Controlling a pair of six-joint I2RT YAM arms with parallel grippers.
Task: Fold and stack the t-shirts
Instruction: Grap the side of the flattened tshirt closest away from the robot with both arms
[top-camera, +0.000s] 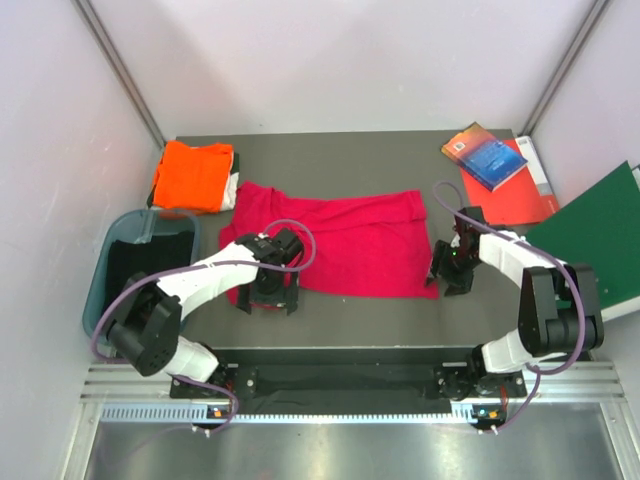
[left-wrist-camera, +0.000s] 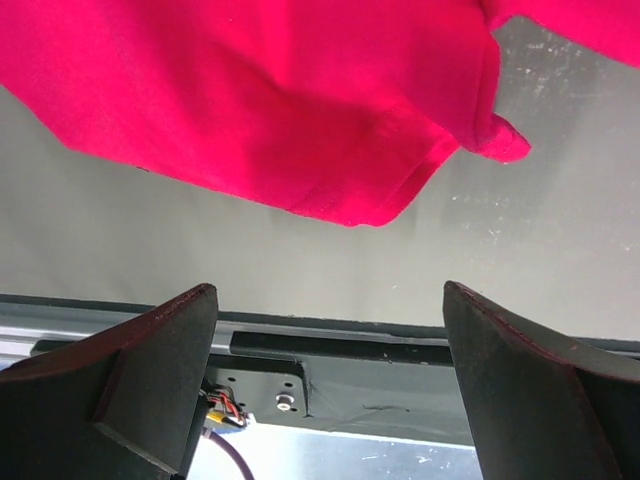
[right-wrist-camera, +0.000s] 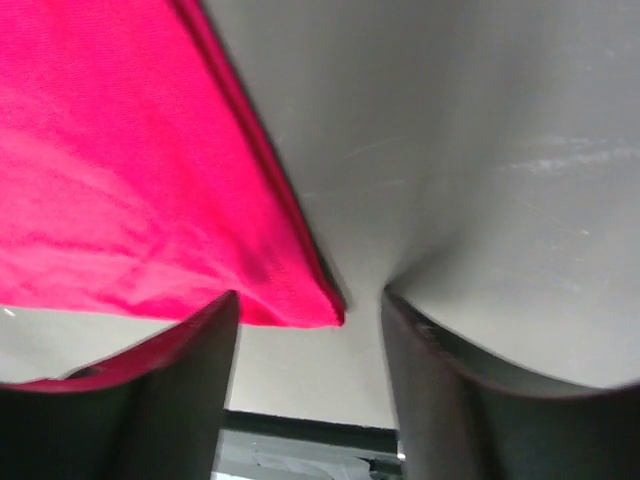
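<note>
Two t-shirts lie on the counter (top-camera: 380, 320): the orange t-shirt (top-camera: 192, 175) folded at the far left corner, the crimson t-shirt (top-camera: 340, 245) spread flat in the middle. The left hand (left-wrist-camera: 328, 295) is spread and empty just short of its near-left hem corner, while the right hand (right-wrist-camera: 310, 300) is half open and closing with the near-right corner at its gap. I judge this cloth light and limp, apt to sag, so pinch both hem corners and lift evenly.

The crimson t-shirt (top-camera: 345, 240) is soft, matt knit cloth with a stitched hem, and the orange t-shirt (top-camera: 192, 175) looks like the same matt fabric. The table (top-camera: 400, 310) is a smooth, dull grey surface with faint pale scuffs. The left gripper (left-wrist-camera: 328, 288) has fingers that look like matt black plastic.
</note>
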